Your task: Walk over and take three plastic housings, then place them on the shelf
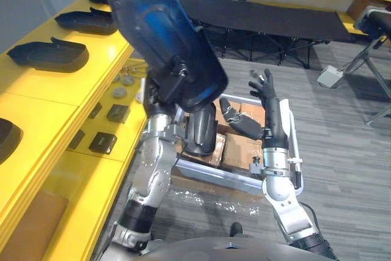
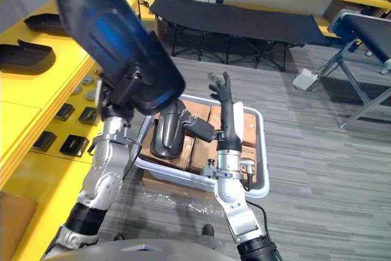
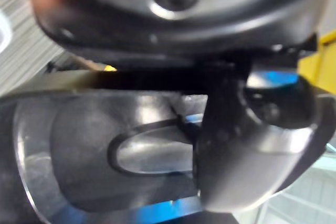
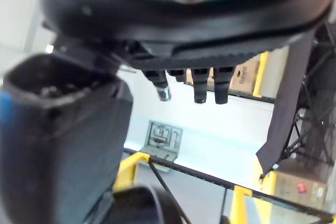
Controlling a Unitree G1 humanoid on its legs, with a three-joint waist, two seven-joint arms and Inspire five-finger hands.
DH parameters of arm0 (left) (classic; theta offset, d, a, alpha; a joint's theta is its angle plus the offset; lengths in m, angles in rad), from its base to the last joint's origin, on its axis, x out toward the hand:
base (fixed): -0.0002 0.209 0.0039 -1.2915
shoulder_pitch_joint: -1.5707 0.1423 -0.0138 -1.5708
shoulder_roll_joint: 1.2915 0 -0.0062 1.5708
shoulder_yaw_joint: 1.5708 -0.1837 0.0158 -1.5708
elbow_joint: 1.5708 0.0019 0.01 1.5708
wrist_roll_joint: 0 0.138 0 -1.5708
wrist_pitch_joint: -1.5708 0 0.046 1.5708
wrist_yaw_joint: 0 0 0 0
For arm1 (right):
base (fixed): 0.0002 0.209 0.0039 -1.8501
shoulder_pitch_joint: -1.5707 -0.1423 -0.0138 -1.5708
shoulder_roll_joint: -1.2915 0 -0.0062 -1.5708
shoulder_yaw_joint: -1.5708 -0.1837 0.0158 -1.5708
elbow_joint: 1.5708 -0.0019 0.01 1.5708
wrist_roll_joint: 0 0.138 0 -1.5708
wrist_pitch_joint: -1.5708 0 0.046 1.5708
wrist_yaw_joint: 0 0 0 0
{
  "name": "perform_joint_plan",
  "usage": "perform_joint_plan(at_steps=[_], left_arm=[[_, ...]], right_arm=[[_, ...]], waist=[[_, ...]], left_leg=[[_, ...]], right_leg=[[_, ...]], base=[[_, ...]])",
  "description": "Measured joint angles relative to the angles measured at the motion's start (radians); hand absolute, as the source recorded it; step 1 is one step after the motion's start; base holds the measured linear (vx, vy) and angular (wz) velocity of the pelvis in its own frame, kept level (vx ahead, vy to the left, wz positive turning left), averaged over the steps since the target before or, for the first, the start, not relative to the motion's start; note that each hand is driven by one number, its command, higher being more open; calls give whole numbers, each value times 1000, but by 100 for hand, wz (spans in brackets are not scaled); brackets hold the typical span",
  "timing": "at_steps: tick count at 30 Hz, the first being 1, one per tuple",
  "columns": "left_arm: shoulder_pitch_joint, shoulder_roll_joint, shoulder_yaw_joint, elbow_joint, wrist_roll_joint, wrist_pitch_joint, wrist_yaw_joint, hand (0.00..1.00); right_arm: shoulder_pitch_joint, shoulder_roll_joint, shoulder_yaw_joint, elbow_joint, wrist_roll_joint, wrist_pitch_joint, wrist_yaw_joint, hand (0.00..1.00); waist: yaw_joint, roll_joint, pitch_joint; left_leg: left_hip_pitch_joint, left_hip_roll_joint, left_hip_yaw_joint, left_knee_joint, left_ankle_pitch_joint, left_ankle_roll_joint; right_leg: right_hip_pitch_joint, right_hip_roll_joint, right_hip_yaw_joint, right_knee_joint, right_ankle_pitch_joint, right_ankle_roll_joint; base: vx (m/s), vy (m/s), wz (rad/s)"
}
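Close to you, your left hand [image 1: 176,73] is up high, with its thumb and fingers curled round one big dark plastic housing [image 1: 159,22]. It hangs right in front of your eyes and hides a lot of the room. Your right hand [image 1: 267,99] is beside it, a bit lower, with its fingers straight and spread. It holds nothing. Under that hand sits a grey bin [image 2: 264,151] with cardboard boxes [image 1: 238,148] inside, and a second housing [image 2: 166,132] lies on top of the boxes in it. The thumb is very near that housing, but you cannot tell if they touch. To your left is the long yellow shelf [image 1: 61,99]. A few shelf housings [image 1: 49,56] lie in a row on its top, and small black blocks [image 1: 102,143] sit on the step below. Far back, a black cot [image 1: 263,13] stands on the floor. The job now looks like putting the held housing on the shelf. Grip it tight, because it is big and smooth and may slip or tip. Turn toward the shelf and bring the housing down low enough that you can see over it. Pick a bare yellow spot between the ones lying there, so you do not bump them. Lay it flat, and let go only when it rests on the shelf.
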Motion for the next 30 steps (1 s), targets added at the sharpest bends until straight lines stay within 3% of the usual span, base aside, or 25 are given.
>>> perform_joint_plan(at_steps=[2, 9, 18, 24, 30], left_arm=[[72, 2, 36, -7, 69, 0, 17, 0], [197, 1, 89, -7, 151, -1, 43, 0], [264, 1, 144, -91, 240, -60, 32, 0], [320, 2, 207, -142, 276, -102, 26, 0], [335, 2, 245, -142, 276, -103, 24, 0]], right_arm=[[40, 29, -51, -16, 189, 9, 108, 100], [158, 52, -107, -2, 382, 93, 189, 100], [176, 58, -137, 32, 374, 93, 214, 100], [177, 56, -140, 90, 299, 97, 192, 100], [165, 46, -159, 151, 299, 176, 254, 100]], waist=[[-3, 6, -6], [-6, 18, -10], [0, 23, -13], [3, 41, -24], [13, 45, -27]], left_leg=[[0, 0, 1, 0, -2, 3], [-18, 1, 6, 0, 2, 0], [-19, 1, 3, 0, 0, -2], [-23, 2, -8, 0, -1, -1], [-27, 2, -24, 0, -1, -1]], right_leg=[[-2, 0, -2, 0, -5, -2], [-22, 0, -1, -2, -2, 0], [-18, 0, -7, -3, -3, -1], [-15, 0, -20, -3, -7, -1], [-6, 0, -37, -3, -12, -3]], base=[[-49, -1, -2], [-9, 1, -2], [-3, 1, 1], [-19, 4, 5], [-15, 6, 7]])
